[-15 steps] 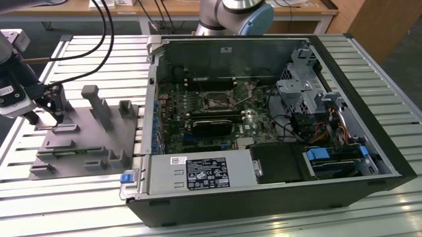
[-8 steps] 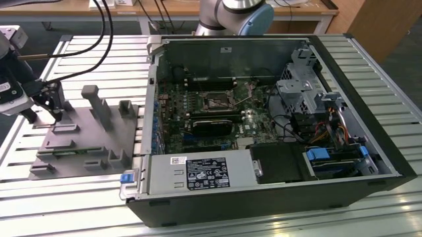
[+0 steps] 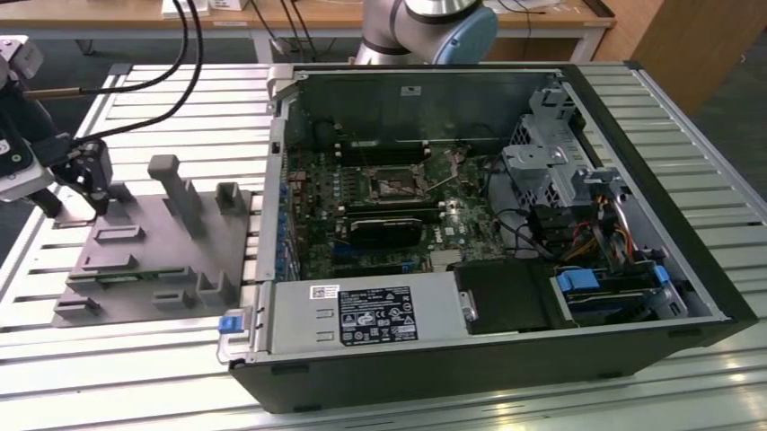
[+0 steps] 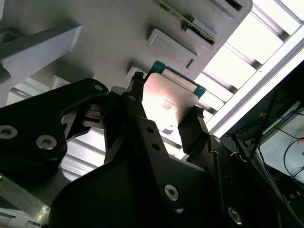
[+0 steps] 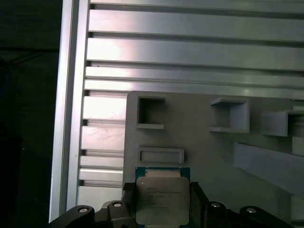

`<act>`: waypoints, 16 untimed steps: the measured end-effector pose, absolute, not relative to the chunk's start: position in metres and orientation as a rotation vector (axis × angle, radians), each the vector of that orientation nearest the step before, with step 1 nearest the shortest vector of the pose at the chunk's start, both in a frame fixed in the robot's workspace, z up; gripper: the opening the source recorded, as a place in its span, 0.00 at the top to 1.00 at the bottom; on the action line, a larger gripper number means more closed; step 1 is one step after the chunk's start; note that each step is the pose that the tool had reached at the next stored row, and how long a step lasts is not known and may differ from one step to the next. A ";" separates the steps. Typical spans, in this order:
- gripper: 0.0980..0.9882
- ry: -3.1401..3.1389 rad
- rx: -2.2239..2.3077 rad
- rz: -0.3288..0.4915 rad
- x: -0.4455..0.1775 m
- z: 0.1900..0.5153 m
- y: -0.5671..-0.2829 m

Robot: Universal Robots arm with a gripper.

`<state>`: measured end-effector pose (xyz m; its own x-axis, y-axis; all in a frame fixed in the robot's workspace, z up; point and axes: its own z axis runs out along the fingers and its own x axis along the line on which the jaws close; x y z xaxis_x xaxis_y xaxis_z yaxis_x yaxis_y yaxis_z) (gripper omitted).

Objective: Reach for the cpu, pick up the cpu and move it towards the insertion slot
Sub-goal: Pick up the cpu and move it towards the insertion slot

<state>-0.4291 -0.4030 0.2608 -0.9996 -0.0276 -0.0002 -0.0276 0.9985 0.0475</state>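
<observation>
On the slatted table (image 3: 671, 108), over the grey fixture (image 3: 144, 238), clamps the cpu (image 5: 163, 199) by 2 edges, gripper (image 4: 165, 100) closed snug on it, well apart from the slot (image 3: 393, 184); seems mid pick-up, likely calling for a level lift.

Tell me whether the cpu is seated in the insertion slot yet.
No; in the first wrist view the cpu sits gripped between the fingers of the end effector, over the grey fixture plate.
</observation>
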 end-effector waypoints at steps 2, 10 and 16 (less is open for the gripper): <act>0.50 -3.140 0.043 -0.074 -0.429 0.264 -0.403; 0.50 -3.140 0.043 -0.076 -0.429 0.280 -0.403; 0.50 -3.140 0.043 -0.078 -0.429 0.293 -0.403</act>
